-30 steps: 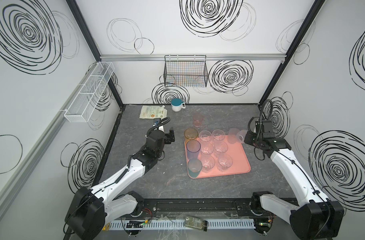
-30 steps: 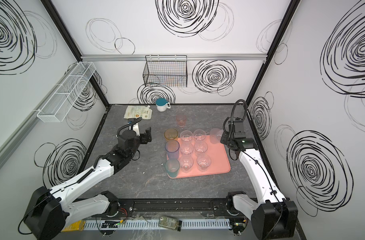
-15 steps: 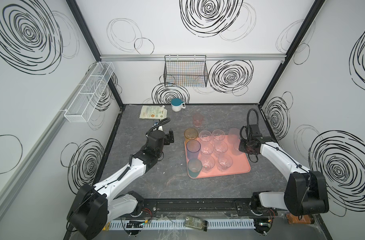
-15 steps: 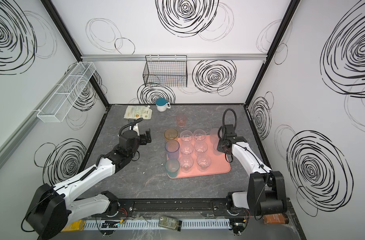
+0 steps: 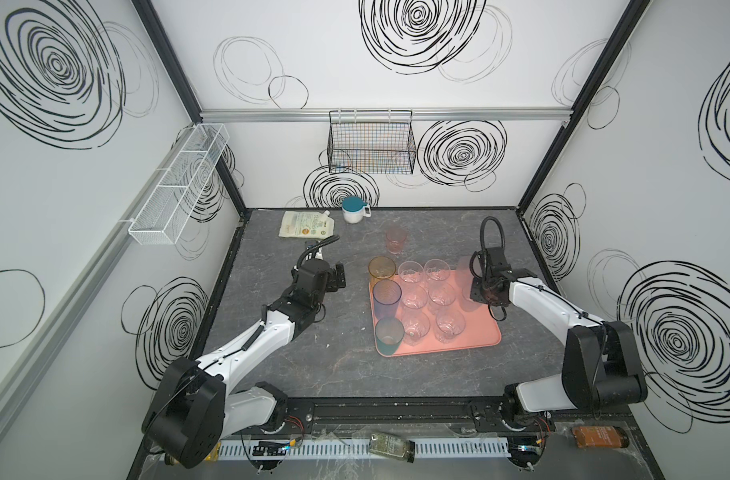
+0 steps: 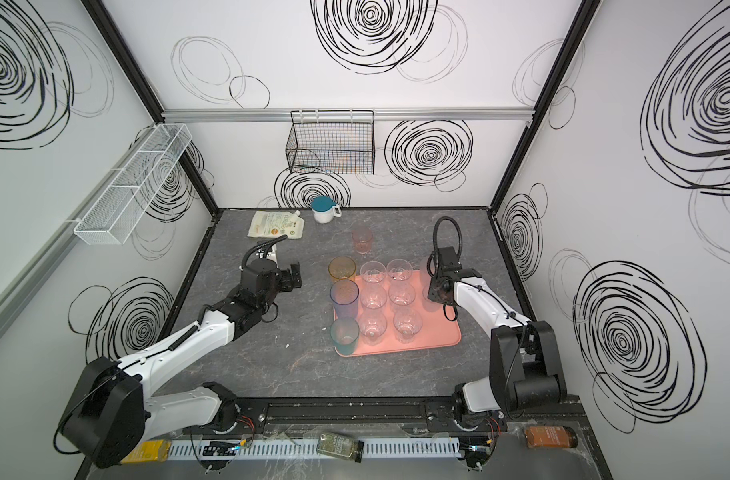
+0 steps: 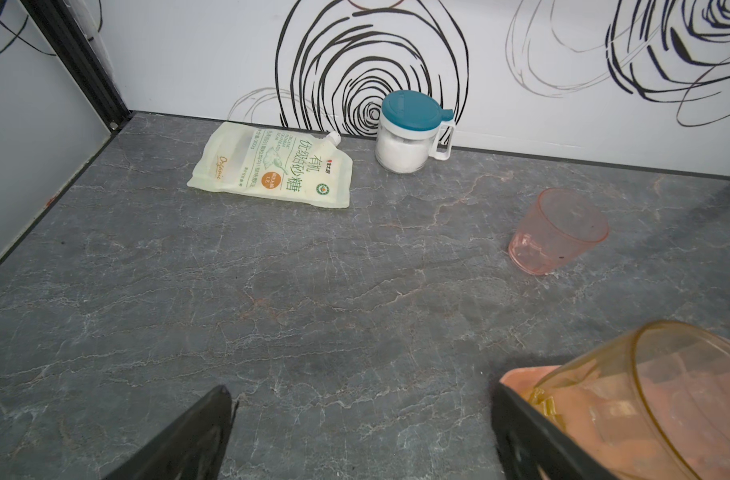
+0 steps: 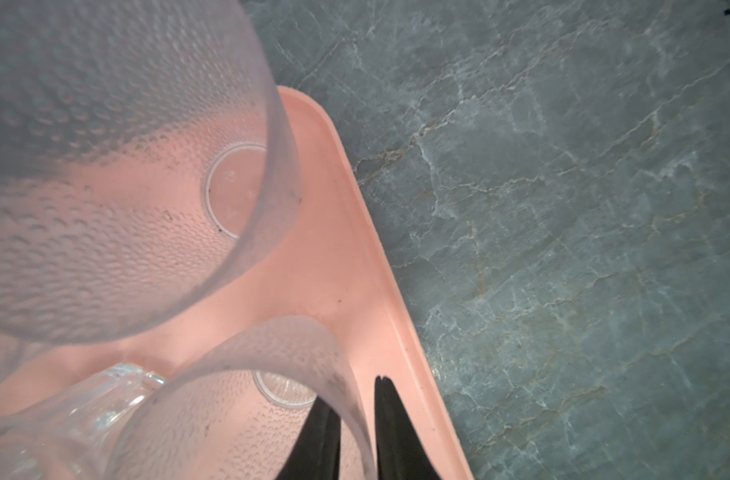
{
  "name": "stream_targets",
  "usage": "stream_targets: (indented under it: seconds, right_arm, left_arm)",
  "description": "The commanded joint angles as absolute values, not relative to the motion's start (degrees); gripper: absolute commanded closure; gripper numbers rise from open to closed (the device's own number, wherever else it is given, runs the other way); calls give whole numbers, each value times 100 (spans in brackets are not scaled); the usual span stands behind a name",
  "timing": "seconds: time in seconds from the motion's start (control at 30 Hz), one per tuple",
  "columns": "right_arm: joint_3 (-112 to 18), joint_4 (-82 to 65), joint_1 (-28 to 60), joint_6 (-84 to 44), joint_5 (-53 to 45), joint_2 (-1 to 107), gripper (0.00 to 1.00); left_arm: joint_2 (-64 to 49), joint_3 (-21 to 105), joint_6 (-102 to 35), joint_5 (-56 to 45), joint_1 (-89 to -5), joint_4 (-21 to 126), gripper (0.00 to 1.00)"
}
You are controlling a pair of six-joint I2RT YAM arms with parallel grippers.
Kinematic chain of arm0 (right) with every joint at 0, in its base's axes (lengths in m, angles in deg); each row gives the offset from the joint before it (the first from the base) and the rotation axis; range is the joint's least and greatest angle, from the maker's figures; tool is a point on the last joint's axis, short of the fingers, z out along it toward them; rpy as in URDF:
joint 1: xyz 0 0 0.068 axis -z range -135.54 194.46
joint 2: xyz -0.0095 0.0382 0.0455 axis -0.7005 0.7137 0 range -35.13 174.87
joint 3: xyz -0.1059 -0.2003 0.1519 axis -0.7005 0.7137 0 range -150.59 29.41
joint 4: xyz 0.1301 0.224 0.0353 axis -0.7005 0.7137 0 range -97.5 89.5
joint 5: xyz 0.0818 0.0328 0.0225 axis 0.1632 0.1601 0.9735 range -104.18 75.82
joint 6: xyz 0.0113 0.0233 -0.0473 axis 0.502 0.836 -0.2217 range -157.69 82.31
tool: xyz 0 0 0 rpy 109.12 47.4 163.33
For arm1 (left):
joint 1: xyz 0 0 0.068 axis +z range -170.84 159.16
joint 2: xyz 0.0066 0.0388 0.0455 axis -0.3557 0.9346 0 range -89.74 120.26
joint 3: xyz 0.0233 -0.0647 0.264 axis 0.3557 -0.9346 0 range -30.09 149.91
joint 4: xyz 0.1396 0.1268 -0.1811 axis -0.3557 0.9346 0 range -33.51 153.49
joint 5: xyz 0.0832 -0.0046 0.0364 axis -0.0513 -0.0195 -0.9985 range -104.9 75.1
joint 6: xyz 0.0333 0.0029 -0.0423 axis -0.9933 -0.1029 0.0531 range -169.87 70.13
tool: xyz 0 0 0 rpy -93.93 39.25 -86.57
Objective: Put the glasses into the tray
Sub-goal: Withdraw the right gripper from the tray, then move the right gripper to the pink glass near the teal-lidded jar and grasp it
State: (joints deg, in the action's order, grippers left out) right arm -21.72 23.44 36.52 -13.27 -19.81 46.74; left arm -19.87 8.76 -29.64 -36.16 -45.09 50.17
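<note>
The salmon-pink tray [image 5: 475,340] [image 6: 438,336] lies right of centre and holds several clear glasses, a blue glass [image 5: 387,293] and a teal glass [image 5: 389,334]. Two frosted glasses stand along its right side. My right gripper [image 5: 475,293] [image 8: 352,399] straddles the wall of the nearer frosted glass [image 8: 238,415], one finger inside and one outside, slightly open with a thin gap showing. An amber glass [image 5: 382,268] [image 7: 645,399] stands at the tray's far left corner. A pink glass [image 5: 395,240] [image 7: 558,230] stands on the table behind. My left gripper [image 5: 339,276] [image 7: 361,390] is open and empty, left of the amber glass.
A white mug with a teal lid [image 5: 352,210] and a flat pouch [image 5: 307,224] sit by the back wall. A wire basket [image 5: 371,145] hangs on that wall, a white mesh shelf [image 5: 180,187] on the left wall. Bottles [image 5: 392,446] lie on the front rail.
My right arm swung the frosted glass in from the tray's right side and set it down on the tray, then its jaws loosened. The left gripper opened a little wider, barely moving.
</note>
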Motion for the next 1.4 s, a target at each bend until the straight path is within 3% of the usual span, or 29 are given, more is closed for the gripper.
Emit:
stream_targets:
  seconds: [0.0, 0.13, 0.47, 0.63, 0.77, 0.9, 1.37]
  right_arm:
    - [-2545, 2249, 3729, -1330, -2199, 4702, 80]
    - [-2688, 2275, 3752, -1321, -2163, 4820, 78]
    - [-3149, 2746, 3590, -1230, -2141, 4398, 62]
    - [-3610, 2080, 2861, -1221, -2027, 4322, 55]
    - [-4383, 1622, 2388, -999, -1532, 5302, 48]
    - [-5327, 1449, 2137, -796, -1130, 6398, 43]
    - [-7386, 1346, 2096, -567, -703, 8884, 40]
  left_arm:
    - [-1945, 1025, -2904, -3592, -4475, 4924, 1]
    - [-1929, 1060, -2885, -3601, -4470, 4936, 1]
    - [-1814, 1212, -2742, -3440, -4432, 5114, 1]
    - [-1844, 1325, -2712, -2390, -4619, 4984, 4]
    - [-1761, 1502, -2825, -2589, -5114, 5025, 3]
    - [-1828, 1285, -2558, -2405, -4899, 5013, 3]
    - [-1714, 817, -2074, -1926, -4744, 4775, 2]
